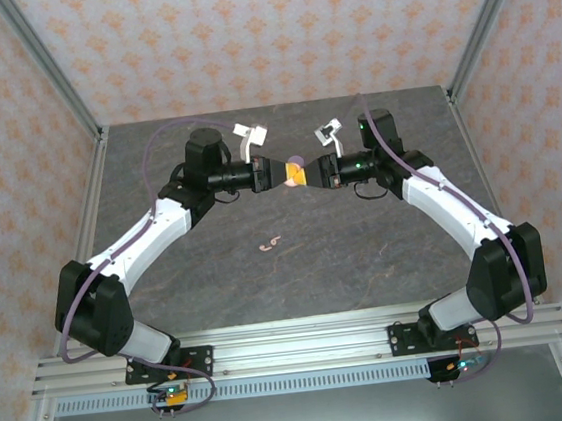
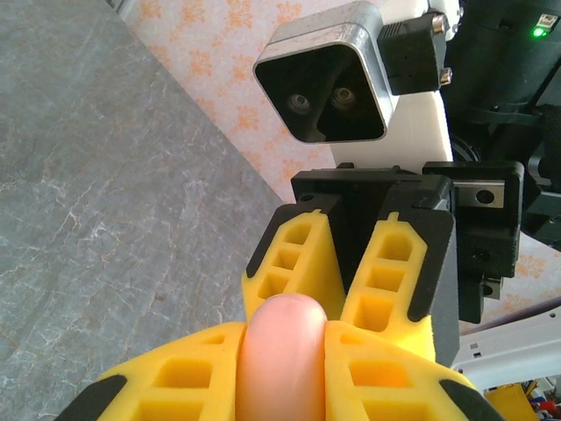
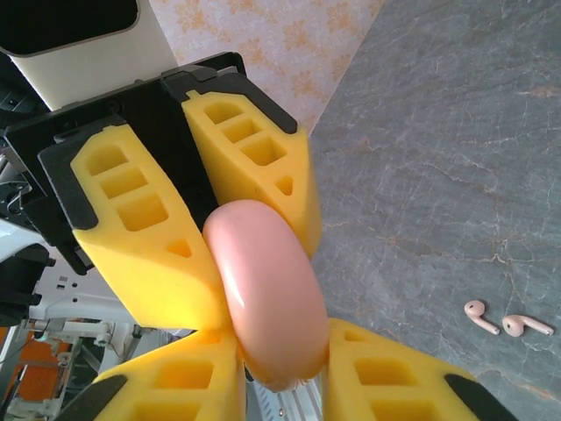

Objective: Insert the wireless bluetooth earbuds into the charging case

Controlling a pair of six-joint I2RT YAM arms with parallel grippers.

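Mostly we see the case [image 3: 267,294] as a glossy pink rounded edge; yellow fingers [image 3: 145,237] hide its faces and lid. It hangs in mid-air, clamped by both the left gripper [image 2: 282,377] and the right gripper [image 3: 280,386], arms meeting tip to tip. Two pink earbuds [image 3: 478,316] lie side by side on the table [image 3: 456,158], tiny from above.

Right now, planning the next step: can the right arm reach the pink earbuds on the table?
Probably not yet: right gripper and left gripper both clamp the pink case; earbuds otherwise lie unobstructed.
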